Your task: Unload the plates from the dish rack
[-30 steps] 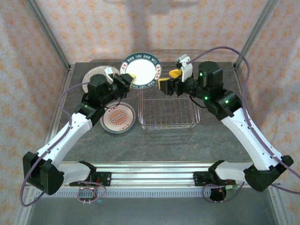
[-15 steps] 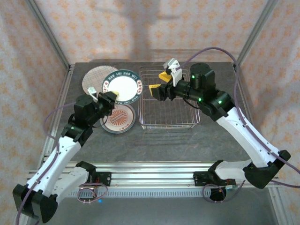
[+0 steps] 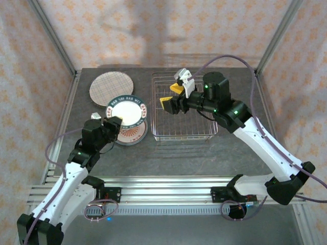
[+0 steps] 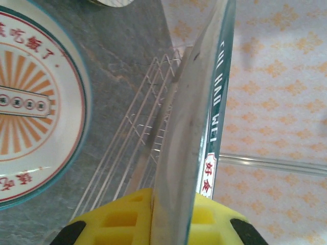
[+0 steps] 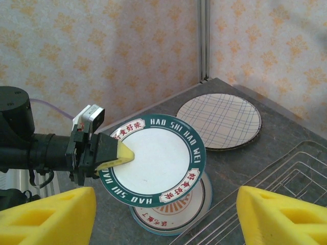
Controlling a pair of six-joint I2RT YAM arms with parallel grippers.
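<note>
top external: the teal-rimmed lettered plate (image 3: 127,109) is out of the dish rack (image 3: 184,138), pinched at its near-left rim by the left gripper (image 3: 113,125). it's tilted over the sunburst plate (image 3: 134,133), which lies flat just left of the rack. can't tell if the two plates touch. the plaid plate (image 3: 111,88) lies flat toward the table's (image 3: 204,153) far-left corner, apart from both. the rack sits mid-table, nearer the far edge. the right gripper (image 3: 171,97) hangs over the rack's left side w/ its yellow pads spread wide. left wrist: held plate seen edge-on, yellow pads pressed on both faces, rack wires beyond. right wrist: plate's white face is turned toward the cam.
</note>
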